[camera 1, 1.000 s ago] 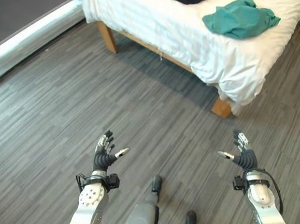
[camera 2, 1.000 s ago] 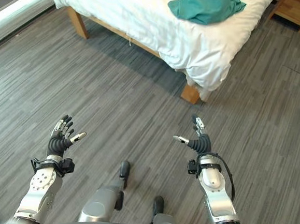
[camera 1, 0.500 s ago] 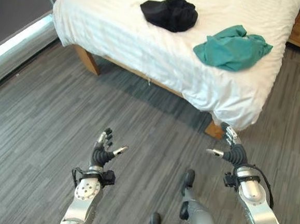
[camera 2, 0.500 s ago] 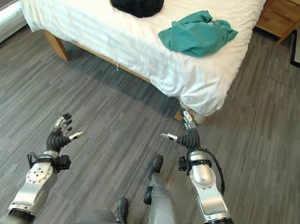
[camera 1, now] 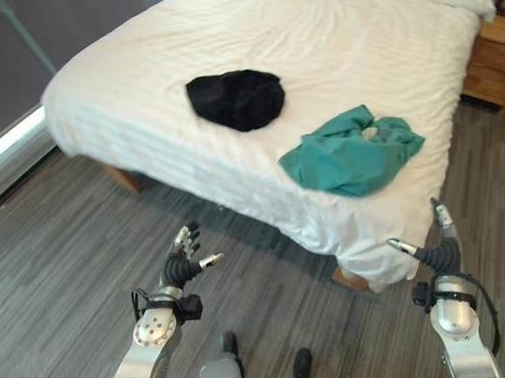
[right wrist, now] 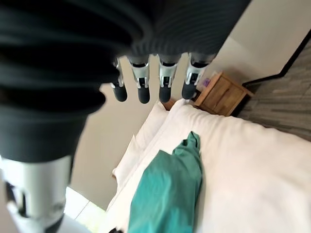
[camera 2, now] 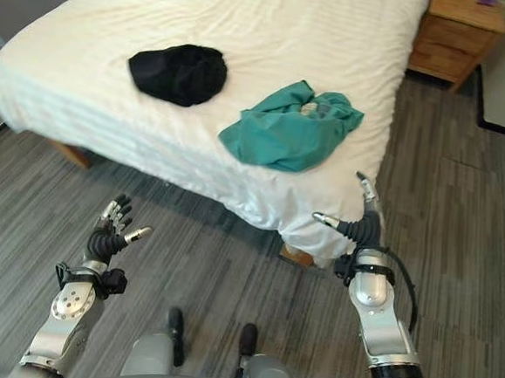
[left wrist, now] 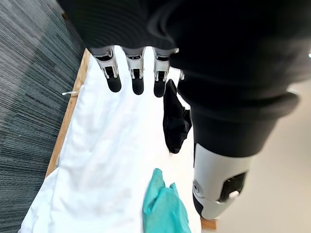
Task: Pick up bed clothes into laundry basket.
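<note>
Currently both empty: left robot hand [camera 1: 183, 255] and right robot hand [camera 1: 440, 249] spread (above floor); teal garment [camera 1: 351, 153], black garment [camera 1: 236, 97] on bed [camera 1: 137, 101].

bed [camera 1: 334, 46]: white striped sheet over a wooden frame, running from 9 to 2 o'clock
black garment [camera 1: 235, 97]: bunched heap on the sheet, toward 11 o'clock
teal garment [camera 1: 351, 153]: crumpled near the bed's near corner, about 1 o'clock, apart from the black garment
floor [camera 1: 64, 253]: grey wood-grain planks

There are no words, numbers or signs to read on anything in these pictures.
</note>
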Controlling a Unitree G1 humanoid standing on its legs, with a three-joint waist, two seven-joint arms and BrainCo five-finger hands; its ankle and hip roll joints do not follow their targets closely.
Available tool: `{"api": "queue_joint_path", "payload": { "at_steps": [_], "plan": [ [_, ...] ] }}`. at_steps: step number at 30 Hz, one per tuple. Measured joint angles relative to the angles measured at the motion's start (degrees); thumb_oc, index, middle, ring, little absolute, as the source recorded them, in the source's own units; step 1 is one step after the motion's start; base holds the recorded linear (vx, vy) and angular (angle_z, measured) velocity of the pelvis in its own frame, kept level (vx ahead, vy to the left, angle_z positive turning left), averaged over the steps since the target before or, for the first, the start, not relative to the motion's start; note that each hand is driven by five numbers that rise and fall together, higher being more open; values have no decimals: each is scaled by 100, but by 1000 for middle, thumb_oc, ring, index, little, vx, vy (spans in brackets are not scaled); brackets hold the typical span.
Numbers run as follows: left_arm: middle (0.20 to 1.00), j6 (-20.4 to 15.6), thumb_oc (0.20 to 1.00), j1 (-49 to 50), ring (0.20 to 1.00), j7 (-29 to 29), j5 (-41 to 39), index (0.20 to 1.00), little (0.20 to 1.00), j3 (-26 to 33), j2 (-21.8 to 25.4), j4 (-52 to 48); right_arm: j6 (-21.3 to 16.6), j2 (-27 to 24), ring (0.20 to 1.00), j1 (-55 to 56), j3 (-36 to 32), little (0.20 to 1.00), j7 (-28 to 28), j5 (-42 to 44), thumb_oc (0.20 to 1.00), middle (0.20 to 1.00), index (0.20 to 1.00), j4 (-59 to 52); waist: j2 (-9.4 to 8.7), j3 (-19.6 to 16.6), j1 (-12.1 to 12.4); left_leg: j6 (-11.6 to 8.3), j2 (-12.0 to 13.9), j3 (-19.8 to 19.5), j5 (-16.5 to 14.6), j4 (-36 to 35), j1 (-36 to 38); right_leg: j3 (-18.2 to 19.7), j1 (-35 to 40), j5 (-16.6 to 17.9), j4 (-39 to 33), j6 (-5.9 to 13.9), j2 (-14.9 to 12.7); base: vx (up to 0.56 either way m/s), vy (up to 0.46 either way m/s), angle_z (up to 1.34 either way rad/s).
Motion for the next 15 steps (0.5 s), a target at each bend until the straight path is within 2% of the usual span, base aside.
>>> {"api": "queue_joint_path", "payload": {
  "at_steps": [1, 2, 3, 4, 5, 6, 7, 8, 9, 10, 11, 12, 13, 14, 15],
  "plan": [
    [1000, 20, 1000, -76, 1000, 74, -4, 1000, 1000, -15, -69, 175, 48, -140, 1000, -192, -157, 1000, -193, -232, 1000, 1000, 1000, 112, 104, 8, 96, 35, -33, -190, 50, 32, -247, 83, 184, -36, 4, -43, -32, 365, 273, -93],
    [1000, 17, 1000, -71, 1000, 87, -5, 1000, 1000, -18, -142, 143, 76, -215, 1000, -139, -415, 1000, -343, -404, 1000, 1000, 1000, 90, 160, -30, 143, 44, -45, -140, 56, 50, -337, 117, 307, -155, 2, 84, -101, 420, 334, -49],
    [1000, 11, 1000, 52, 1000, 75, -3, 1000, 1000, -11, -135, 26, 211, -517, 1000, -47, -679, 1000, -462, -771, 1000, 1000, 1000, 73, 174, -72, 158, 141, -38, 124, 110, 123, -245, 142, 657, -412, 8, 312, -287, 303, 225, -39],
    [1000, 11, 1000, 170, 1000, 66, -2, 1000, 1000, -19, -52, -48, 307, -783, 1000, -65, -721, 1000, -525, -995, 1000, 1000, 1000, 87, 159, -203, 152, 284, -118, 267, 548, 294, -155, 189, 828, -561, 17, 493, -444, 270, 214, -37],
    [1000, 11, 1000, 159, 1000, 65, -2, 1000, 1000, -26, 28, -72, 342, -868, 1000, -95, -706, 1000, -537, -1105, 1000, 1000, 1000, 123, 36, -218, 152, 405, -255, 314, 753, 315, -122, 186, 848, -583, 70, 535, -606, 220, 170, -74],
    [1000, 15, 1000, 114, 1000, 38, -4, 1000, 1000, -106, 369, -125, 443, -970, 1000, -466, -419, 1000, -539, -1301, 1000, 1000, 1000, 485, -201, -231, 213, 705, -472, 374, 1228, 185, 182, 118, 849, -564, 398, 645, -890, 212, 195, -65],
    [1000, 24, 1000, -127, 1000, -54, -5, 1000, 1000, -276, 737, -81, 560, -1010, 1000, -846, 78, 1000, -522, -1335, 1000, 1000, 1000, 1218, -462, -315, 238, 842, -668, 439, 1067, 76, 453, 2, 736, -585, 759, 805, -1133, 161, 183, -59],
    [1000, 17, 1000, -278, 1000, -91, -6, 1000, 1000, -283, 774, -87, 610, -1006, 1000, -1077, 302, 1000, -494, -1335, 1000, 1000, 1000, 1577, -463, -312, 284, 950, -671, 447, 918, 77, 536, -36, 630, -637, 904, 905, -1113, 64, 104, -25],
    [1000, 21, 1000, -389, 1000, -111, -7, 1000, 1000, -295, 802, -74, 657, -962, 1000, -1340, 501, 1000, -421, -1334, 1000, 1000, 1000, 1928, -464, -312, 317, 973, -664, 479, 868, 77, 605, -62, 495, -681, 1068, 984, -1110, -4, 82, -23],
    [1000, 18, 1000, -591, 1000, -135, -17, 1000, 1000, -405, 894, -11, 769, -974, 1000, -1934, 1185, 1000, -284, -1297, 1000, 1000, 1000, 2763, -450, -306, 396, 950, -659, 596, 794, 77, 774, -109, 49, -720, 1695, 1134, -1120, -6, 55, -26],
    [1000, 9, 1000, -634, 1000, -151, -18, 1000, 1000, -431, 903, -15, 795, -926, 1000, -2083, 1317, 1000, -214, -1292, 1000, 1000, 1000, 2909, -428, -293, 472, 955, -659, 643, 733, 77, 835, -135, -139, -725, 1847, 1149, -1123, -2, 54, -31],
    [1000, -23, 1000, -599, 1000, -146, -87, 1000, 1000, -443, 930, -8, 783, -849, 1000, -2437, 1656, 1000, -191, -1269, 1000, 1000, 1000, 3308, -407, -278, 560, 942, -645, 761, 653, 76, 907, -365, -474, -693, 2057, 1204, -1229, 35, 28, -50],
    [1000, -16, 1000, -560, 1000, -148, -202, 1000, 1000, -477, 950, 30, 764, -751, 1000, -2781, 1945, 1000, -120, -1221, 1000, 1000, 1000, 3769, -390, -264, 693, 937, -637, 938, 578, 78, 978, -783, -750, -630, 2179, 1257, -1421, 101, 28, -43],
    [1000, -22, 1000, -487, 1000, -152, -230, 1000, 1000, -488, 946, 36, 784, -631, 1000, -2890, 2011, 1000, -58, -1149, 1000, 1000, 1000, 3977, -319, -243, 791, 881, -649, 888, 471, 75, 1036, -1047, -946, -457, 2012, 1263, -1539, 119, 44, -19],
    [1000, -41, 1000, -368, 1000, -147, -231, 1000, 1000, -439, 919, 89, 735, -520, 1000, -2996, 2081, 1000, -28, -1018, 1000, 1000, 1000, 4365, -305, -232, 778, 854, -633, 828, 414, 75, 1051, -1166, -1028, -437, 1775, 1252, -1490, 158, 10, 22]
  ]
}}
